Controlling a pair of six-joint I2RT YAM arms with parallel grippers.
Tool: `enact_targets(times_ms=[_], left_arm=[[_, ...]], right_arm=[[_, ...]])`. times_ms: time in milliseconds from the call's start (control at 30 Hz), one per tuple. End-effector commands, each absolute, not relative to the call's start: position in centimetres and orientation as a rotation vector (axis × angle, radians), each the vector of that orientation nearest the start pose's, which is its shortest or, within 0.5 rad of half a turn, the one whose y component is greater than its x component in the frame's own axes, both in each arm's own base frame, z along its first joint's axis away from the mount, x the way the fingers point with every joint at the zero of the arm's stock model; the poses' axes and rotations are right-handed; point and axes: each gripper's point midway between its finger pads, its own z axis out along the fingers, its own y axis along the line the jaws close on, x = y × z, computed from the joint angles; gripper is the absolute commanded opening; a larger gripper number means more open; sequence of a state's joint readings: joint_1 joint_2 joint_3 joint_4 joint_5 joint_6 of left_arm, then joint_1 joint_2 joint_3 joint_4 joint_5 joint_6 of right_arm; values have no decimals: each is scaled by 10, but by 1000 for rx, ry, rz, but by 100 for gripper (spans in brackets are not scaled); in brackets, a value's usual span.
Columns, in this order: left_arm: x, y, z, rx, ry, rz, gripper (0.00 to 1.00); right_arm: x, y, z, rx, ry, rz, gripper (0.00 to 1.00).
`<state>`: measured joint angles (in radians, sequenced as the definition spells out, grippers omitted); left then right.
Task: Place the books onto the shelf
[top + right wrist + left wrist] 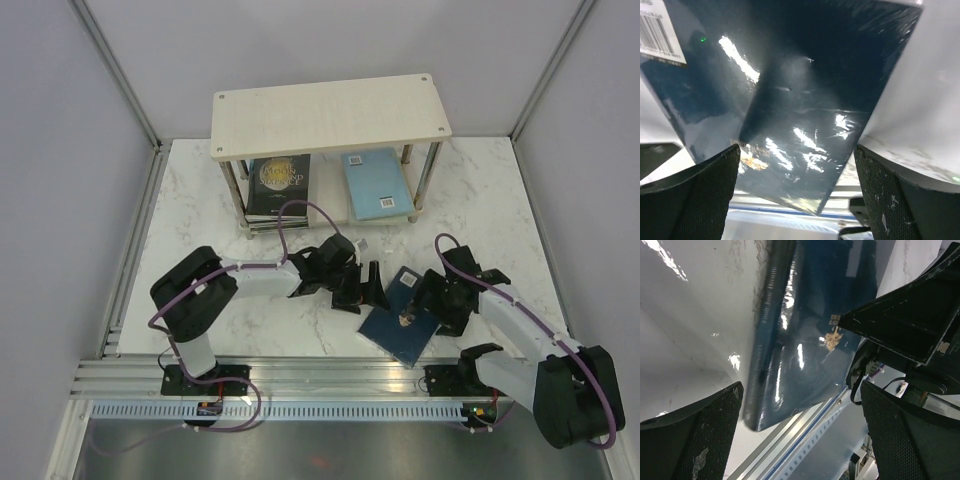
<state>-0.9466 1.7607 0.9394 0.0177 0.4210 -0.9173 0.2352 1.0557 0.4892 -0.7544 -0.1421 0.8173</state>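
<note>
A navy book (pixel 398 328) lies flat on the marble table near the front edge, its glossy cover large in the left wrist view (pixel 800 340) and the right wrist view (pixel 805 95). My right gripper (pixel 422 303) hovers over its right part, open, with the cover between and below the fingers (pixel 797 195). My left gripper (pixel 362 289) is open just left of the book, which lies ahead of its fingers (pixel 800 435). The shelf (pixel 330 117) stands at the back. Its lower board holds a dark green-gold stack of books (pixel 278 185) and a light blue book (pixel 375 183).
The right gripper's black body (pixel 905 320) shows close by in the left wrist view. An aluminium rail (pixel 330 375) runs along the table's front edge by the arm bases. Grey walls enclose the table on three sides.
</note>
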Motion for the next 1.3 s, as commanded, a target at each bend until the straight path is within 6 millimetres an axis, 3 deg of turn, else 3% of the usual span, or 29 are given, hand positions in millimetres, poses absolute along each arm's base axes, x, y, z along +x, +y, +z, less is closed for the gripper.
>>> enact_targets(times_ms=[0,67,100,167,300,467,533,633,767,800,833,933,967,1033,1067,1167,1267], left_arm=[[159,-408,58,369,2654,-1280,100],[147,-399,40,355,2703,-1277,100],[146,-403,45,345,2669,-1338,100],[134,-394,33,322,2684,-1378,100],[119,-396,28,330,2668,-1502,100],[102,-411,37,441,2604,-1612,99],[99,-415,43,460,2580,-1631,93],[100,-415,50,459,2555,-1641,73],[101,-412,65,449,2529,-1638,13],[100,-409,64,439,2552,-1619,2],[100,-407,64,431,2552,-1605,2],[101,-400,74,413,2548,-1571,2],[102,-399,78,409,2540,-1569,2],[103,-396,96,406,2506,-1571,2],[104,-396,105,406,2486,-1573,2],[111,-393,138,378,2421,-1561,2],[120,-392,176,360,2340,-1550,2]], right_arm=[[156,118,24,888,2770,603,97],[157,125,25,878,2767,652,96],[155,128,23,880,2779,671,96],[156,135,21,858,2786,707,96],[153,146,12,868,2799,778,96],[154,154,9,853,2800,849,96],[154,154,9,840,2802,848,96],[155,152,11,830,2795,838,96],[152,146,16,788,2817,782,95],[156,146,21,773,2807,775,95],[155,142,23,775,2814,744,95],[165,138,44,732,2772,706,96],[177,140,63,700,2719,724,96],[182,136,80,664,2696,698,98],[193,138,102,630,2638,714,98],[204,144,140,582,2564,772,98],[206,151,164,571,2526,848,98]])
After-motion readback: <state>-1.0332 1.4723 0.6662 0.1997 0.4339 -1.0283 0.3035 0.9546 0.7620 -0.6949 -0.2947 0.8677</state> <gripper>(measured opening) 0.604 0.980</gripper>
